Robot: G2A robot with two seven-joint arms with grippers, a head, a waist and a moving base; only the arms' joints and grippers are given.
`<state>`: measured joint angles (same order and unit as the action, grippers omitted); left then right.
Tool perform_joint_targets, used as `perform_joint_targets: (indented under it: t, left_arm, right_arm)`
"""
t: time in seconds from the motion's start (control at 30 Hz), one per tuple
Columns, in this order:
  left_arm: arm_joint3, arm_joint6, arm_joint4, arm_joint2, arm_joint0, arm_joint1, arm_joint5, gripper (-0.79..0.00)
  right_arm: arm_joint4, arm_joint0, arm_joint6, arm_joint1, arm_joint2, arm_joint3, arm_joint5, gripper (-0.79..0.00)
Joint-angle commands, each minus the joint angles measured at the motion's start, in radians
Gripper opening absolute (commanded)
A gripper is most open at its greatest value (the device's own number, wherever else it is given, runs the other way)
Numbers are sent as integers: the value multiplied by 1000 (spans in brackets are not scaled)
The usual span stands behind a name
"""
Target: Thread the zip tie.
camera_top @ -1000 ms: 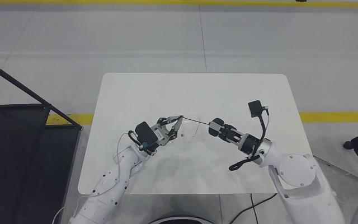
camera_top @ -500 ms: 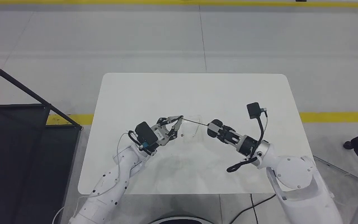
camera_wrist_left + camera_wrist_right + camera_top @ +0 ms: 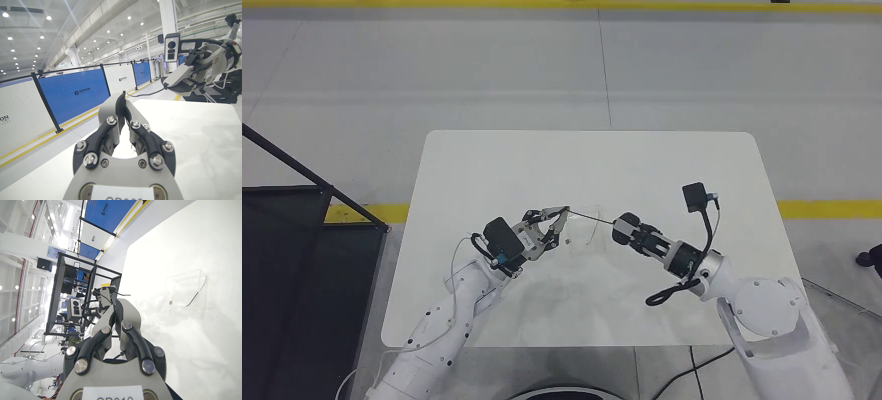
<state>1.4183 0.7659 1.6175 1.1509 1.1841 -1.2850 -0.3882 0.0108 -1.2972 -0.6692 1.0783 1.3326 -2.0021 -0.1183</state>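
Observation:
A thin black zip tie [image 3: 590, 217] spans the gap between my two grippers above the middle of the white table [image 3: 642, 160]. My left gripper [image 3: 563, 214] is shut on one end of it. My right gripper [image 3: 618, 225] is shut on the other end. In the left wrist view, my left gripper [image 3: 123, 99] has its pads pressed together, and the zip tie [image 3: 145, 93] runs off to the right gripper [image 3: 164, 86]. The right wrist view has my right gripper [image 3: 115, 307] shut, with the left gripper [image 3: 108, 289] just beyond it.
A small clear box [image 3: 587, 238] stands on the table just below the two grippers. In the right wrist view this box [image 3: 186, 289] holds another black tie [image 3: 194, 297]. A black rack [image 3: 292, 270] stands left of the table.
The right arm has shifted slightly to the left, toward the left gripper. The left arm has not moved.

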Motion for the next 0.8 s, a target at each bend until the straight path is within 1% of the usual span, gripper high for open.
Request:
perform_joint_targets:
  t: [0.0,0.53,0.77]
  left_arm:
    - [0,0,0,0,0,0,0,-785]
    - [0,0,0,0,0,0,0,-785]
    - [0,0,0,0,0,0,0,-785]
  right_arm:
    - [-4,1,-2,0,1,2,1,-785]
    - [-28,18,4,3,-6,14,-16,-785]
    - [-27,29,-1,3,-9,22,-39,-785]
